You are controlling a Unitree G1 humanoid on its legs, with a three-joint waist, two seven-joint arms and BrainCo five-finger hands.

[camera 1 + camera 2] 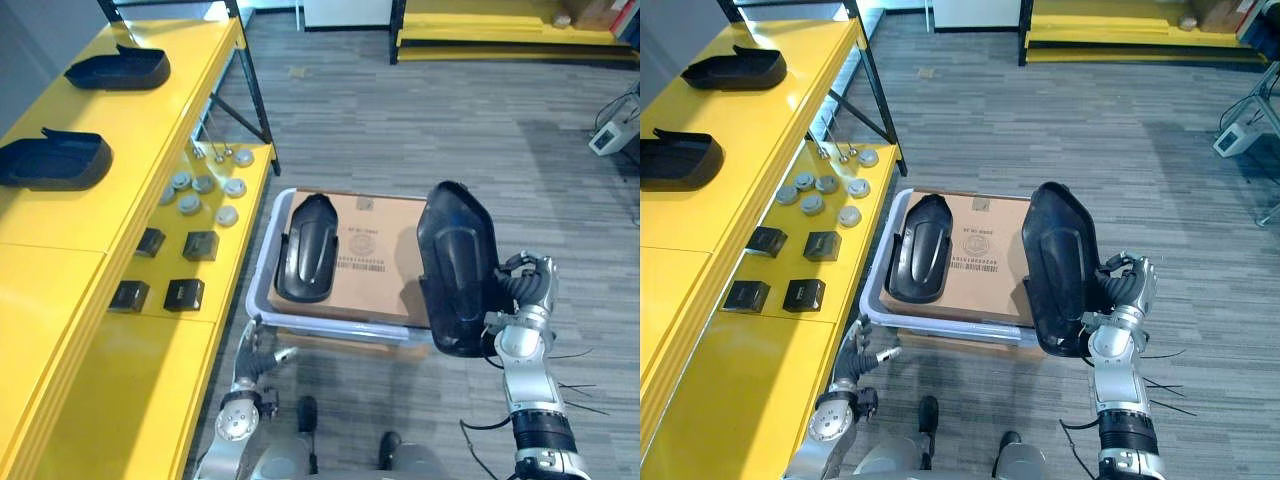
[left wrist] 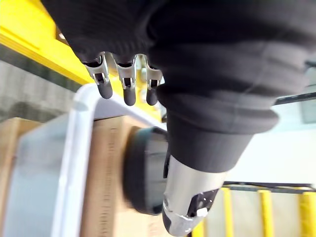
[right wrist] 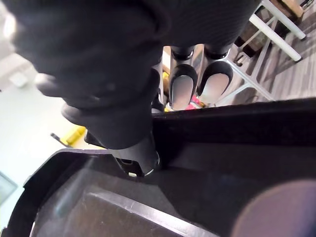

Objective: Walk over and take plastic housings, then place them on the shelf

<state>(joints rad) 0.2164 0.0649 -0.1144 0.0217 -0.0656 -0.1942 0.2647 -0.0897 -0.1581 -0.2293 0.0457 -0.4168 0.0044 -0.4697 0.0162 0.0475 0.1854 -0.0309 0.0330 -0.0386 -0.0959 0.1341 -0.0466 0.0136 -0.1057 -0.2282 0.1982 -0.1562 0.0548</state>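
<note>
Left eye view: right hand (image 1: 522, 285) fingers curled round upright housing (image 1: 455, 265); 2nd housing (image 1: 307, 248) lies on carton (image 1: 375, 240), past left hand (image 1: 258, 358); two shelved housings (image 1: 118, 68) on shelf (image 1: 150, 120).
Left wrist view: fingers (image 2: 129, 84) slack, empty, by bin rim (image 2: 74, 148).
Right wrist view: fingers (image 3: 212, 81) clamp housing edge.
Approx. half done.

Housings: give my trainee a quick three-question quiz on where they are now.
1. True or false: the right hand holds a housing.
2. How many housings lie on the shelf top?
3. In the bin, the lying housing rests on: A cardboard, B cloth, C foam.
Key: 1 true. 2 two, the far housing and the near housing. 3 A.
</note>
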